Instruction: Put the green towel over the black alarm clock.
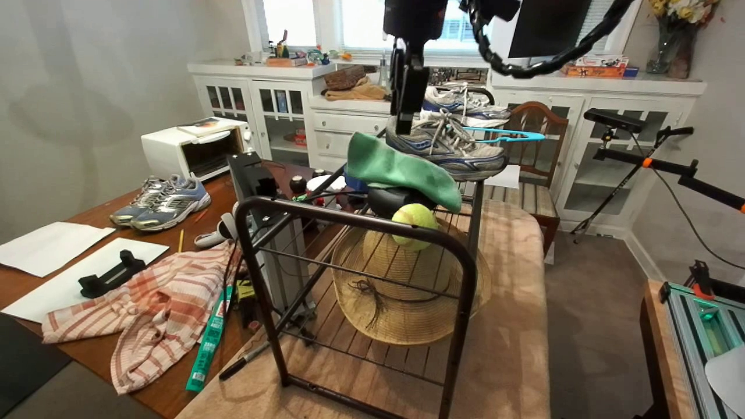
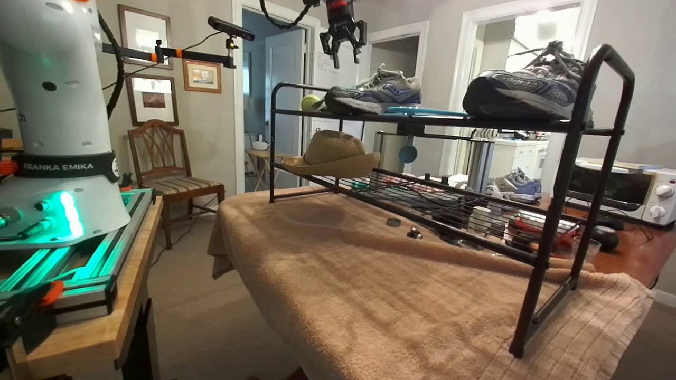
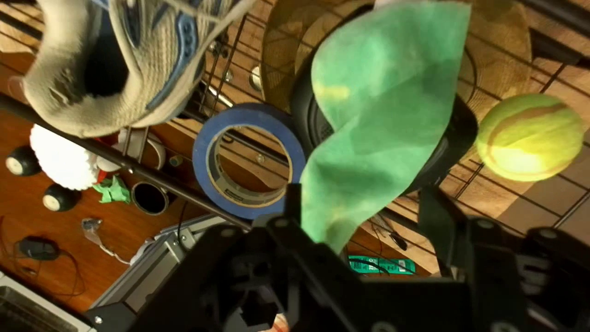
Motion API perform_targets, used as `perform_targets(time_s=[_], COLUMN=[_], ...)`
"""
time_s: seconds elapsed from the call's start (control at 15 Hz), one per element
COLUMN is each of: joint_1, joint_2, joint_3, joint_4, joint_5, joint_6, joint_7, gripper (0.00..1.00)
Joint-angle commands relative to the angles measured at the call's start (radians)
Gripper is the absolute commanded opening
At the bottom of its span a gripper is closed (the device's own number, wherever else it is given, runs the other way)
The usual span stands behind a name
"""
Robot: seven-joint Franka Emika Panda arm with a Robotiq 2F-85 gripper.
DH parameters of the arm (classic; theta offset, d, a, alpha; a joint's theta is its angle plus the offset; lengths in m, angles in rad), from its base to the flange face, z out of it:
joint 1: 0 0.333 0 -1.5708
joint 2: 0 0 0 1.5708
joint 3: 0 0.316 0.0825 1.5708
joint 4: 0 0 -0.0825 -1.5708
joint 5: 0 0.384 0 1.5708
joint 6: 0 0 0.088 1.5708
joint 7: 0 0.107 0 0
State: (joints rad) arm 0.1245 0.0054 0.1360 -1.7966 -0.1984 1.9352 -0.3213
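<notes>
We find the green towel [image 3: 387, 115] lying across the black alarm clock [image 3: 456, 136], in the upper middle of the wrist view. It looks placed there for cover, yet the clock shows at both sides, because the cloth runs as a narrow, creased strip. The fingers [image 2: 361, 34] are parted and carry nothing; in an exterior view they hang at the upper middle, above the running shoe [image 2: 375, 96], a height we read as room to clear the shoe. The clock sits up on the shoe rack [image 2: 556, 211]; in the wrist view the tennis ball [image 3: 530, 137] lies just right of it, perhaps kept from rolling by the gaps beneath, and the roll of blue tape [image 3: 201, 159] just left. We judge the task nearly or fully done; should more cover be wanted, a gentle spreading pull would suit.
</notes>
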Motion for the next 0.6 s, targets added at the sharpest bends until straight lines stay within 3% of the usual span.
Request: perform_targets(time_s=[0.0, 0.27, 0.53], joint_1=[0.000, -0.007, -0.015], joint_2=[-0.100, -0.164, -0.198], joint_3=[-0.005, -0.024, -0.061], joint_4=[-0.003, 0.018, 0.022], joint_5=[0.018, 0.087, 0.237], joint_6=[-0.190, -0.409, -0.550], joint_7=[0.075, 0.067, 0.067], gripper=[0.99, 1.00, 0.99])
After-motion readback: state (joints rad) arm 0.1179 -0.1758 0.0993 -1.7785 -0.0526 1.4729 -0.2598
